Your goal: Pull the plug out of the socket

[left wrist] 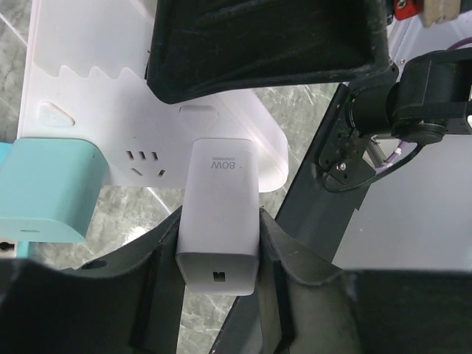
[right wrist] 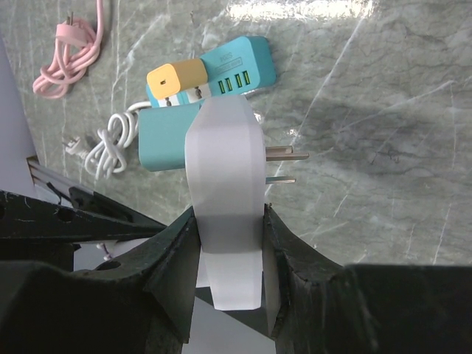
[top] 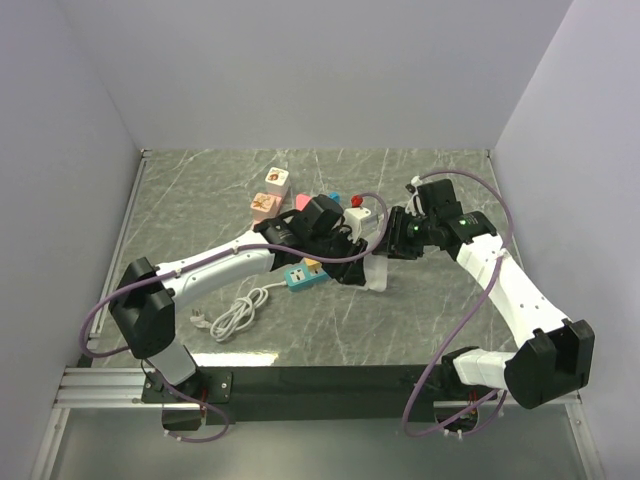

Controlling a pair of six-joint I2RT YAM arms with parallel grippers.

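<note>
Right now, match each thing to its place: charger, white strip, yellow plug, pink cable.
Things:
1. charger
2. white strip
3. yellow plug
4. pink cable

Places:
A. on the teal strip
B. between the right jaws
C. loose on the table
D. between the left jaws

Pairs: 1-D, 2-B, 3-A, 4-C.

Teal power strip (right wrist: 240,70), yellow adapter (right wrist: 177,76) on it; white cable (top: 237,313) coiled nearby.

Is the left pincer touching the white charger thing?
Touching. In the left wrist view, both fingers of the left pincer press flat against the sides of the white charger, with no gap showing.
</note>
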